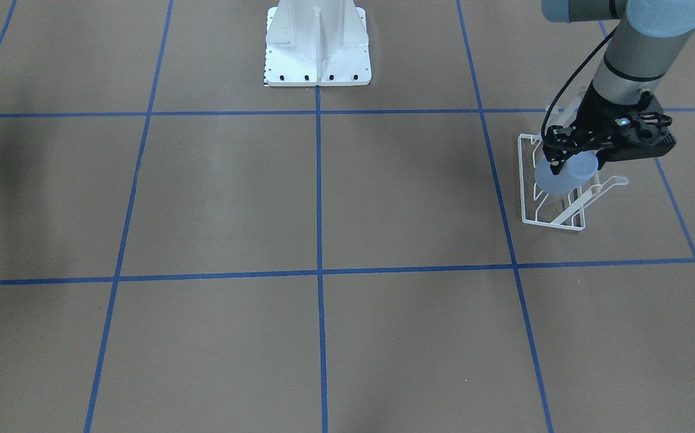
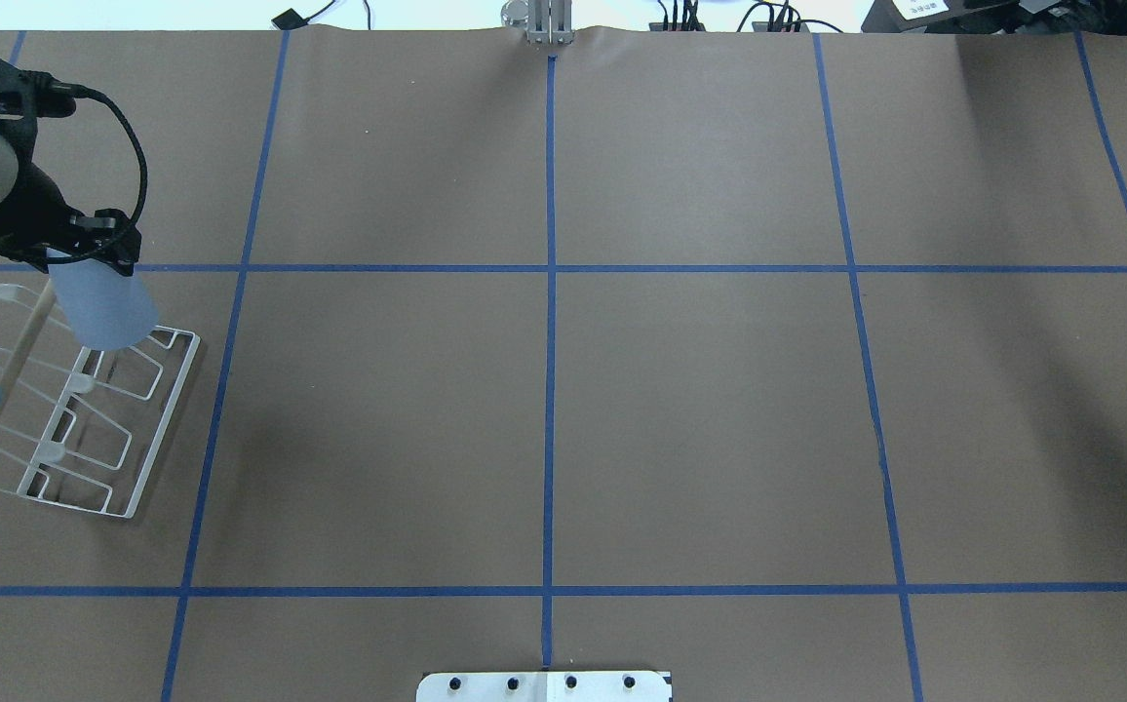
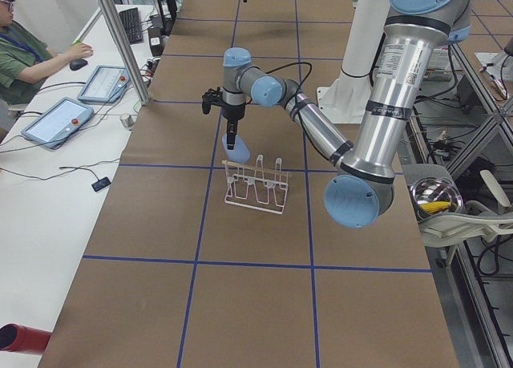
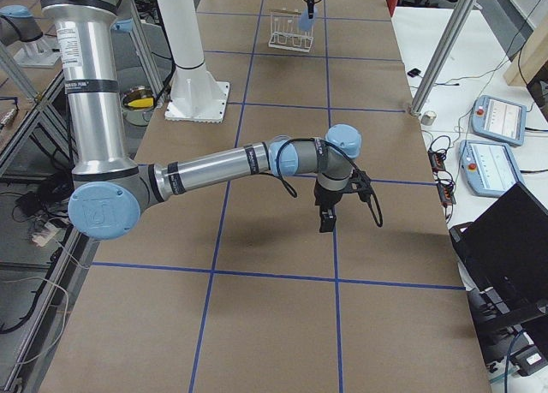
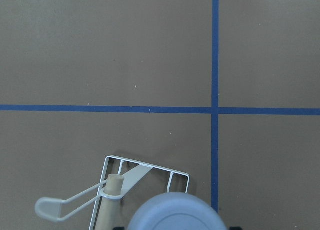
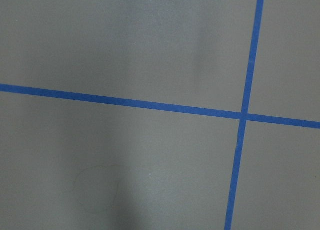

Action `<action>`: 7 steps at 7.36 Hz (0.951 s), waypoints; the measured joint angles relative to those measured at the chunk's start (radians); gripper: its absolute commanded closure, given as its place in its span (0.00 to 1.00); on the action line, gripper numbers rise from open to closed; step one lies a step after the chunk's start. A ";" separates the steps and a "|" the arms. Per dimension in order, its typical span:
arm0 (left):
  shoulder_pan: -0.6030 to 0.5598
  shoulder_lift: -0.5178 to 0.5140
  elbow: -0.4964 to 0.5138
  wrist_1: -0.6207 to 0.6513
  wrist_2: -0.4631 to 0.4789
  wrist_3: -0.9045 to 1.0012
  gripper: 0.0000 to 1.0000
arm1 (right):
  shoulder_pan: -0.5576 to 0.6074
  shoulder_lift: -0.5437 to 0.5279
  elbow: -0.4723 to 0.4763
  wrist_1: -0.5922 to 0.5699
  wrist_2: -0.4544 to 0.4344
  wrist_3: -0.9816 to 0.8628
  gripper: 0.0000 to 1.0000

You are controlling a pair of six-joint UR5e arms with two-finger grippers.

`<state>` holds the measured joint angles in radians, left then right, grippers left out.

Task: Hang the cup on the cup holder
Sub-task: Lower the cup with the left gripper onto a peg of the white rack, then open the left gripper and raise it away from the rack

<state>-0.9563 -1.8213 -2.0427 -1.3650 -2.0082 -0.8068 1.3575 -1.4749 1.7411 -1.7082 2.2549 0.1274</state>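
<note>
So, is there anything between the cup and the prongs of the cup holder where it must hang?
Nothing visible does. The left gripper holds the cup in the air just over the far end of the cup holder, and only open air shows between the two.

prongs [image 2: 10, 291] of the cup holder [image 2: 167, 421] stand close under the cup [image 2: 103, 310].

Pale cup [image 2: 103, 310] tilted abv wht wire holder [image 2: 171, 409].
</note>
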 measured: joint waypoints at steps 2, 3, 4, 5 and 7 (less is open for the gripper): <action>0.001 0.000 0.014 0.000 -0.003 0.000 0.37 | 0.000 0.000 0.000 -0.001 0.000 0.000 0.00; 0.001 0.000 0.018 0.000 -0.005 0.000 0.02 | 0.001 -0.001 0.000 0.000 0.000 0.000 0.00; 0.001 0.000 0.021 -0.001 -0.007 0.000 0.01 | 0.001 -0.001 0.000 0.000 0.000 0.000 0.00; 0.002 0.000 0.023 -0.001 -0.007 -0.001 0.01 | 0.002 -0.001 0.000 0.001 0.000 0.001 0.00; 0.001 0.000 0.020 -0.002 -0.008 -0.001 0.01 | 0.006 0.000 0.001 0.001 0.000 0.001 0.00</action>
<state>-0.9550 -1.8210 -2.0230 -1.3667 -2.0160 -0.8083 1.3638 -1.4745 1.7424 -1.7074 2.2550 0.1281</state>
